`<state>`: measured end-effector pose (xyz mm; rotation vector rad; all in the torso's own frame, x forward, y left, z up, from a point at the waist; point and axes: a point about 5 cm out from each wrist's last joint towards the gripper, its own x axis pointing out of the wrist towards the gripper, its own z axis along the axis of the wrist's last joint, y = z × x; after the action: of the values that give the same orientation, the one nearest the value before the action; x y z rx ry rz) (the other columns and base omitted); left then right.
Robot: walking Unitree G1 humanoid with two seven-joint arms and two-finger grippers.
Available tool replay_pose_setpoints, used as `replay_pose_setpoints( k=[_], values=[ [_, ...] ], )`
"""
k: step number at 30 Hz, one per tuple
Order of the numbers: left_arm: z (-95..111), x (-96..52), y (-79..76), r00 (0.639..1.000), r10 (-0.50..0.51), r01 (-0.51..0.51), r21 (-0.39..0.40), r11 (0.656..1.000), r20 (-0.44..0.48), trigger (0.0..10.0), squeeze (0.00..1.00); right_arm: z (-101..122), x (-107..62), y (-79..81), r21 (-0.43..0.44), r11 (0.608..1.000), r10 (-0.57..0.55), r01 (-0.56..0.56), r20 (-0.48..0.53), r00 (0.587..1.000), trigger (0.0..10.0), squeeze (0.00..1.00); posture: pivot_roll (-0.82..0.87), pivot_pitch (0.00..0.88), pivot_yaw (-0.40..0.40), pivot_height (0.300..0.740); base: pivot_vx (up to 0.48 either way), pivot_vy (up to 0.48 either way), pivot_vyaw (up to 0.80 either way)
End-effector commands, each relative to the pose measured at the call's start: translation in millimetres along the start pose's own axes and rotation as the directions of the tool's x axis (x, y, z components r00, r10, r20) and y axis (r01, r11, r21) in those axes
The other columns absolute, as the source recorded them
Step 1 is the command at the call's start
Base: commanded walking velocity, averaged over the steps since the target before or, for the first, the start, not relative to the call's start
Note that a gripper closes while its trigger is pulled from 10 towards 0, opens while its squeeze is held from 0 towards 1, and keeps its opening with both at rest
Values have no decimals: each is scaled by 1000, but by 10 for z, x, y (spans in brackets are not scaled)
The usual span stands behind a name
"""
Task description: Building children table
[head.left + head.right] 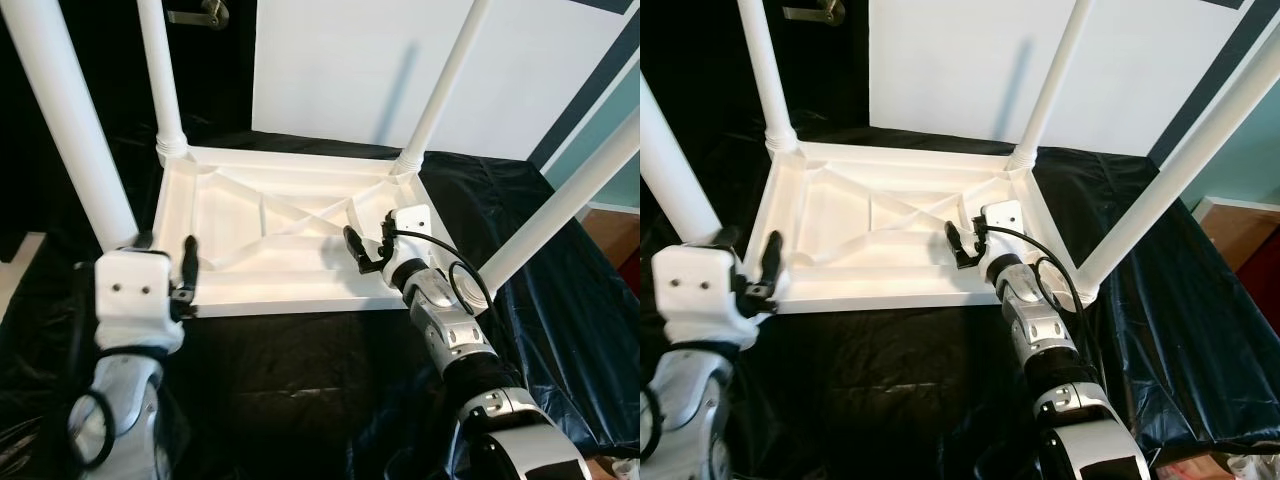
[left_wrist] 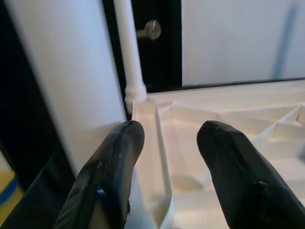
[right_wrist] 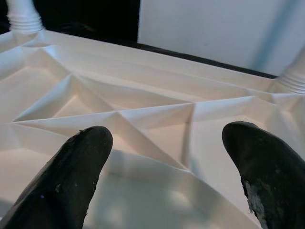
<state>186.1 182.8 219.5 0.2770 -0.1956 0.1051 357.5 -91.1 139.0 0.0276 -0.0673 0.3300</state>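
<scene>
Head views: upturned white plastic children's table [image 1: 270, 235] lies on black sheeting [image 1: 300, 380], four round white legs [image 1: 70, 120] standing up; both pincers hover above it.
Left wrist view: left gripper [image 2: 167, 157] open, above the rim beside the near-left leg; square up before closing.
Right wrist view: right gripper [image 3: 167, 167] open, ribbed underside just beyond; grip the rim, not the ribs.

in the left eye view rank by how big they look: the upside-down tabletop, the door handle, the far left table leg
1. Upside-down tabletop, by far the largest.
2. Far left table leg, long but thin.
3. Door handle, smallest, though it sits farthest from the camera and is cut off by the frame edge.
</scene>
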Motion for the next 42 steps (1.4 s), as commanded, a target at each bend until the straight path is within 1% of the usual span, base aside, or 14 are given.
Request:
replay_pose_setpoints(
  k=[1,3,8,10,15,18,20,25,27,30,32,35,36,42],
  values=[
    [-29,-82,8,980,189,-196,-109,975,-67,10000,0,-37,-9,-40,-1,1000,-9,9,-9,1000,10000,0,384,55,-212,740,0,0,0],
    [-26,-138,64,971,225,-232,-91,968,-85,10000,0,-47,-1,-32,0,1000,-6,6,-11,1000,10000,0,395,63,-210,740,0,0,0],
    [-99,-362,311,887,419,-421,31,906,-192,10000,0,-82,7,-27,5,1000,-6,6,-17,1000,10000,0,407,75,-201,740,0,0,0],
    [-114,-381,330,876,437,-436,51,898,-203,10000,0,-84,9,-29,6,1000,-7,7,-16,1000,10000,0,407,75,-201,740,0,0,0],
    [-141,-447,738,758,612,-563,248,788,-224,10000,0,-106,5,-44,13,1000,-26,27,-11,1000,10000,0,398,81,-183,740,0,0,0],
    [-133,-440,789,750,623,-570,263,779,-221,10000,0,-109,6,-39,13,1000,-27,27,-8,1000,10000,0,395,82,-178,740,0,0,0],
    [-158,-293,981,726,660,-591,317,742,-191,10000,0,-130,-13,-25,15,999,-36,36,-6,999,10000,0,364,82,-162,740,0,0,0],
    [-206,-50,1170,679,717,-661,293,691,-159,10000,0,-146,-60,-16,13,999,-48,48,4,999,10000,0,304,77,-136,740,0,0,0],
    [-263,176,1243,671,725,-688,233,687,-157,10000,0,-145,-114,-45,8,998,-59,59,15,998,10000,0,255,74,-126,740,0,0,0],
    [-277,271,1277,669,729,-699,211,683,-146,10000,0,-145,-142,-64,6,998,-65,65,20,998,10000,0,248,73,-125,740,0,0,0],
    [-320,513,1385,671,730,-707,185,683,-132,10000,0,-145,-230,-132,-5,997,-79,79,31,996,10000,0,183,68,-108,740,0,0,0],
    [-329,594,1429,667,735,-714,175,678,-124,10000,0,-146,-263,-156,-8,997,-83,83,36,996,10000,0,183,68,-108,740,0,0,0],
    [-429,809,1579,649,746,-729,160,666,-146,10000,0,-141,-407,-234,-27,994,-101,102,47,994,10000,0,114,68,-86,740,0,0,0],
    [-606,1052,1708,662,719,-727,51,684,-212,10000,0,-139,-680,-346,-58,986,-156,160,57,986,10000,0,62,70,-67,740,0,0,0]
  ],
)
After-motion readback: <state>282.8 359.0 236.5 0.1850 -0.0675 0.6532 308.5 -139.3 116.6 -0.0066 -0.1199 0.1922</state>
